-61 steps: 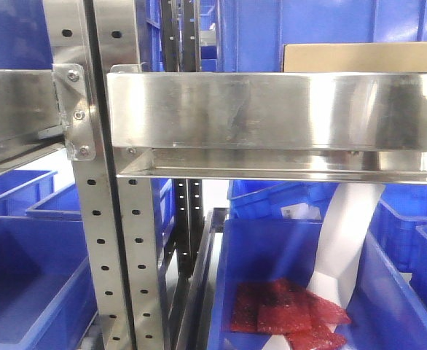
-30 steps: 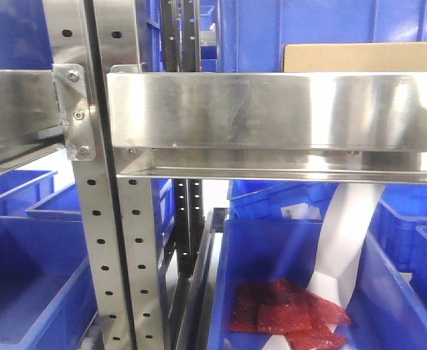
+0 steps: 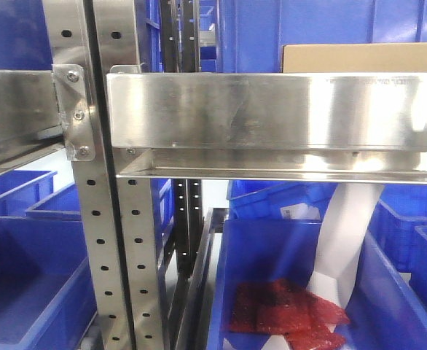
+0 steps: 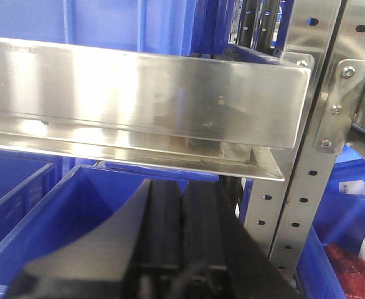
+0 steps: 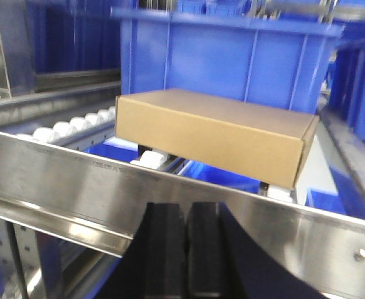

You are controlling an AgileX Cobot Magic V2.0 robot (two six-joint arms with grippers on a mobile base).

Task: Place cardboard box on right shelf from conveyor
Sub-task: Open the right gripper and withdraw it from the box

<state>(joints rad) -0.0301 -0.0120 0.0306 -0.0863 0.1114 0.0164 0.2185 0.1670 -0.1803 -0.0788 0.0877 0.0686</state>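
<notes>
The tan cardboard box rests on the right shelf, just behind its broad polished front rail. The right wrist view has the box lying flat on white rollers beyond the rail, touched by nothing. My right gripper is shut and empty, below and in front of that rail. In the left wrist view my left gripper is also shut and empty, hanging under the shelf rail above a blue bin. The conveyor is out of view.
Perforated steel uprights stand left of the shelf. Blue bins fill the level below; one holds red packets and a white strip. A large blue bin stands behind the box.
</notes>
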